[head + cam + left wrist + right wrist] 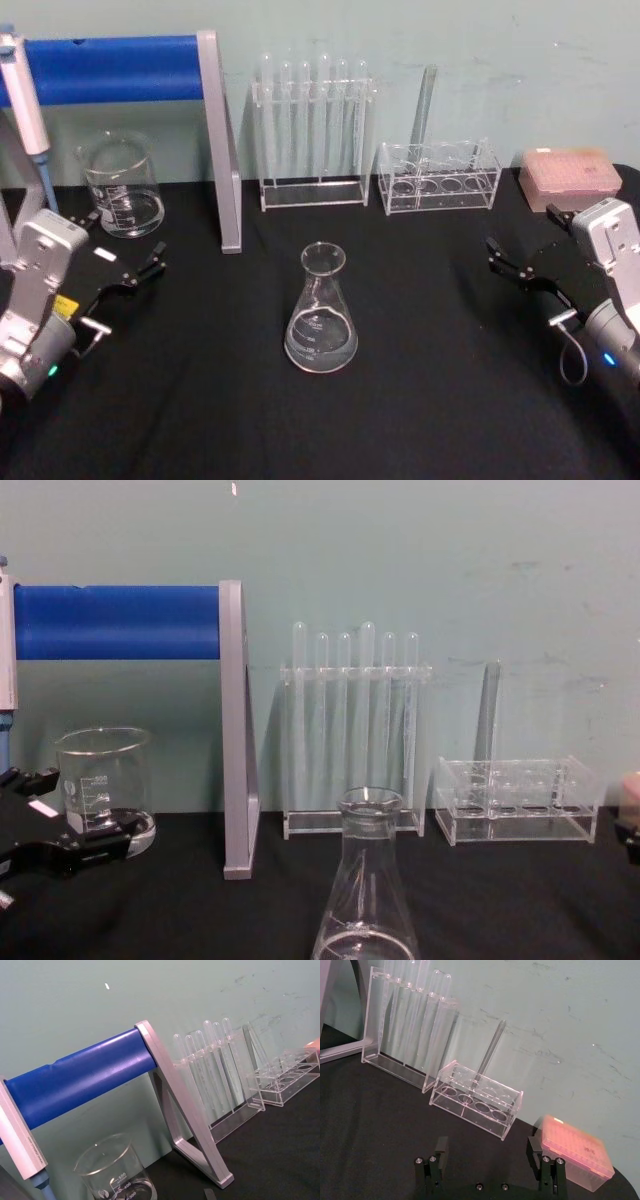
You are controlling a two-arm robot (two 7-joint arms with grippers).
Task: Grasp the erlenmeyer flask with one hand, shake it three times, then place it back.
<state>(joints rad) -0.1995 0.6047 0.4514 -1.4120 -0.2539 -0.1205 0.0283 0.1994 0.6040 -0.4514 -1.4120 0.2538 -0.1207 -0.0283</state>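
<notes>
The black counter (420, 400) is occupied at its middle by the erlenmeyer flask (321, 315). Along the back, a beaker (122, 187), a blue-barred stand (224, 150), a test-tube rack (313, 135), a low clear rack (438, 178) and a pink box (569, 177) are set.

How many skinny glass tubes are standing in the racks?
7. Six tubes stand in a row in the tall rack at the back; one lone tube stands in the low rack on its right.
</notes>
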